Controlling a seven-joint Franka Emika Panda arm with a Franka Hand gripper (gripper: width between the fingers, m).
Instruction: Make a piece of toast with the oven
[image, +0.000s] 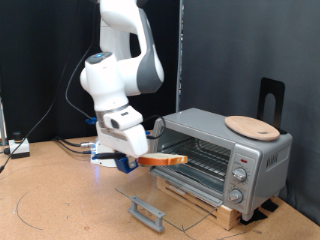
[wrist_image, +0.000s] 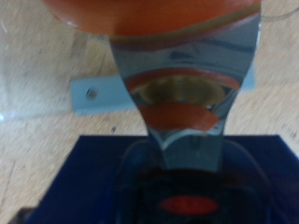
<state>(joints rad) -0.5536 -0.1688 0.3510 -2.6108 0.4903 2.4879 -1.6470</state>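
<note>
Tool (image: 138, 159) holds toast (image: 163, 158) before open oven (image: 222, 150)

From my station, the oven (image: 225, 150) reads as brushed silver metal with a dull sheen, its knobs (image: 238, 184) the same silvery finish. Its open door (image: 165, 200), low in the centre of the exterior frame, is clear glass with a grey metal handle (image: 148, 211). The wire rack (image: 195, 160) inside looks like thin bright metal. On top lies a plate (image: 251, 126) of pale, matt wood. The slice of bread (image: 163, 159) has a matt orange-brown crust. The arm (image: 118, 70) is glossy white plastic with grey joints. In the wrist view I see a shiny, mirror-like metal tool (wrist_image: 182, 89) reflecting orange. The table (image: 60, 195) is matt tan board.
</note>
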